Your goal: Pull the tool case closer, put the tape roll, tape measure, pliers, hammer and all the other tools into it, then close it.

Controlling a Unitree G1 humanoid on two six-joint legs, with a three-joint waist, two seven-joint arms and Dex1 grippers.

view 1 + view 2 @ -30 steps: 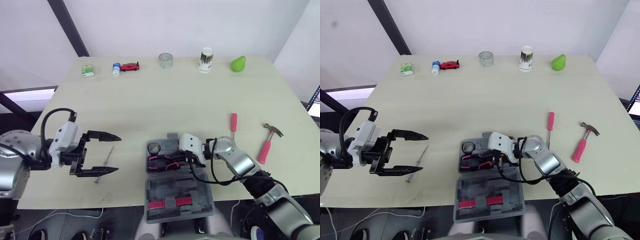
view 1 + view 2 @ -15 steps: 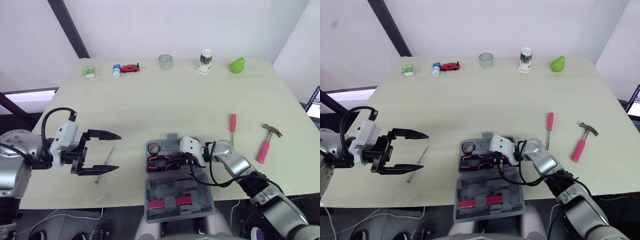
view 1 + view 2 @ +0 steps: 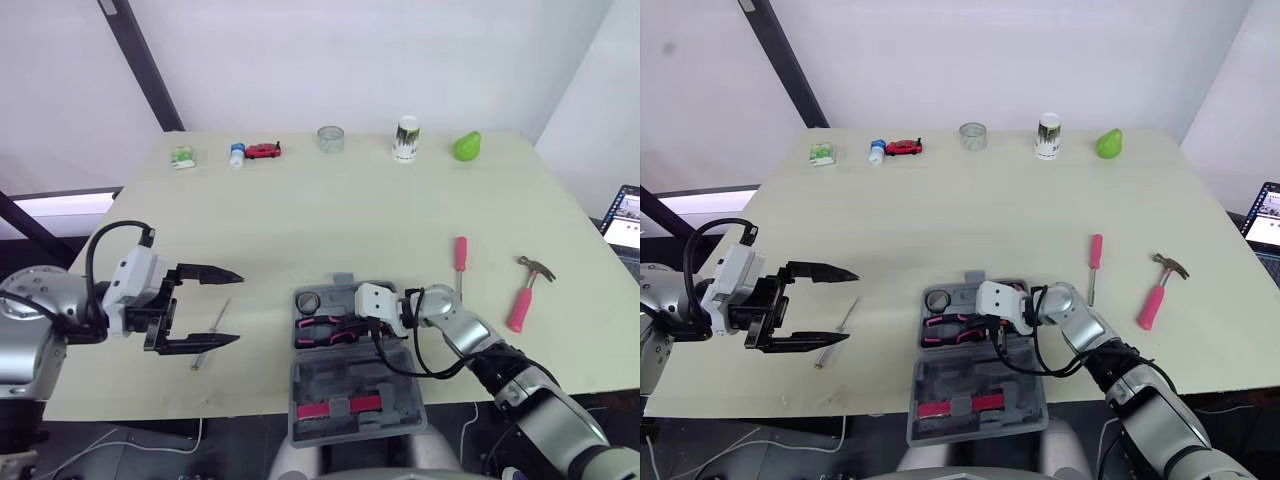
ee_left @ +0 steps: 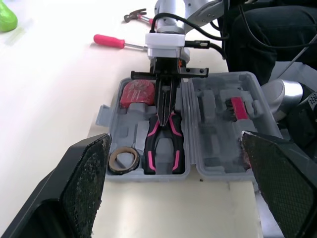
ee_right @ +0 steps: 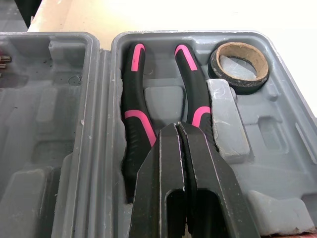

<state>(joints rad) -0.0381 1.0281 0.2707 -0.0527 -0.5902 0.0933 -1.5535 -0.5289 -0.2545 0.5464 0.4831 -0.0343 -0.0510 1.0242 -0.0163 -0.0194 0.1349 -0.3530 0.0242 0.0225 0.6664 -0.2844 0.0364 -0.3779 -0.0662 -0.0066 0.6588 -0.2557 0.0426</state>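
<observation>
The grey tool case [image 3: 352,385] lies open at the table's near edge. Pink-handled pliers [image 5: 136,124] rest in its tray beside the tape roll [image 5: 240,67] and a red tape measure [image 4: 138,92]. My right gripper [image 3: 338,322] is shut with its tips together over the pliers' head, nothing between the fingers. To the left, my left gripper [image 3: 238,307] hangs open above the table, and a thin screwdriver [image 3: 210,332] lies below its fingers. A pink-handled screwdriver [image 3: 460,254] and a pink-handled hammer [image 3: 526,294] lie on the table right of the case.
Along the table's far edge stand a green packet [image 3: 181,156], a small bottle [image 3: 236,153], a red toy car [image 3: 263,151], a glass jar [image 3: 330,138], a cup [image 3: 406,138] and a green pear [image 3: 465,146]. A laptop [image 3: 625,212] shows at the right.
The whole picture has shifted with the camera. My right gripper stays shut over the pliers in the case; my left gripper is still open over the thin screwdriver.
</observation>
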